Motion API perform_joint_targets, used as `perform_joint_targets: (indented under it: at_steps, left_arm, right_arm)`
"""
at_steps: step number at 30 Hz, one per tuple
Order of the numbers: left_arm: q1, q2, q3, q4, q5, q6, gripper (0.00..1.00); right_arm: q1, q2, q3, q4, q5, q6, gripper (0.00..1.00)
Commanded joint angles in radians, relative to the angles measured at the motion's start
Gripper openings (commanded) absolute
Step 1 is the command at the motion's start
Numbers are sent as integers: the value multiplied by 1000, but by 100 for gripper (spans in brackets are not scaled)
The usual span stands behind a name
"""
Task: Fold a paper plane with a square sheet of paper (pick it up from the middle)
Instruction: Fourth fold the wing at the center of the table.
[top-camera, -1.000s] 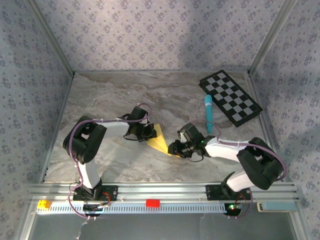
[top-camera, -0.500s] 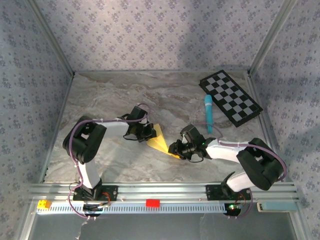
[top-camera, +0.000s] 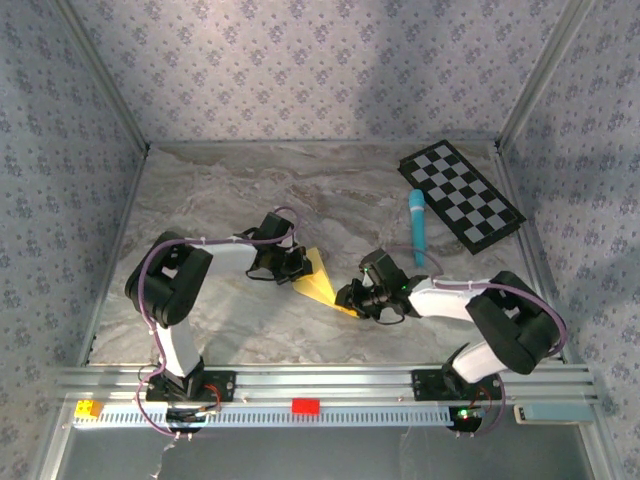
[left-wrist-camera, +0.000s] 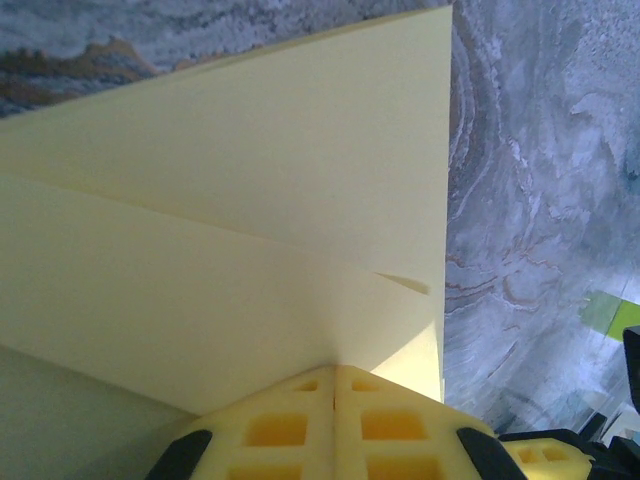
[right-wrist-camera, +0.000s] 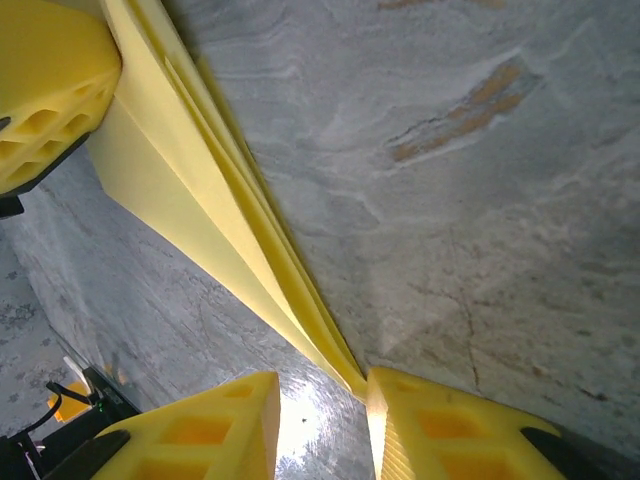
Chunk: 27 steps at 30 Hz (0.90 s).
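Soft, even light fills the top view; a dim shadow band crosses the back wall (top-camera: 400, 80) toward the table's (top-camera: 200, 200) far right corner. Close up, the yellow paper (left-wrist-camera: 250, 200) is bright but soft, the left claw's fingers (left-wrist-camera: 290, 430) blurred. White glare marks the table between the right claw's fingers (right-wrist-camera: 200, 430).

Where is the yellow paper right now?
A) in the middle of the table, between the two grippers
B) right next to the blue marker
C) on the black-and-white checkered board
A: the yellow paper sits mid-table, with the left gripper at one end and the right gripper at the other.
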Motion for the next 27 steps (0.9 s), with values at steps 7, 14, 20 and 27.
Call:
perform_joint_targets:
  at_steps: [7, 14, 20, 27]
  left_arm:
    - [10, -15, -25, -45, -24, -12, 2]
    - [10, -12, -25, -39, -20, -18, 2]
    - [11, -9, -24, -35, -15, -27, 2]
    - [12, -15, -28, -31, -15, -34, 2]
  right_arm:
    - [13, -50, 13, -117, 42, -8, 31]
    - [15, -39, -3, -57, 16, 8, 32]
    - [17, 9, 24, -25, -2, 20, 31]
    - [22, 17, 32, -31, 5, 26, 31]
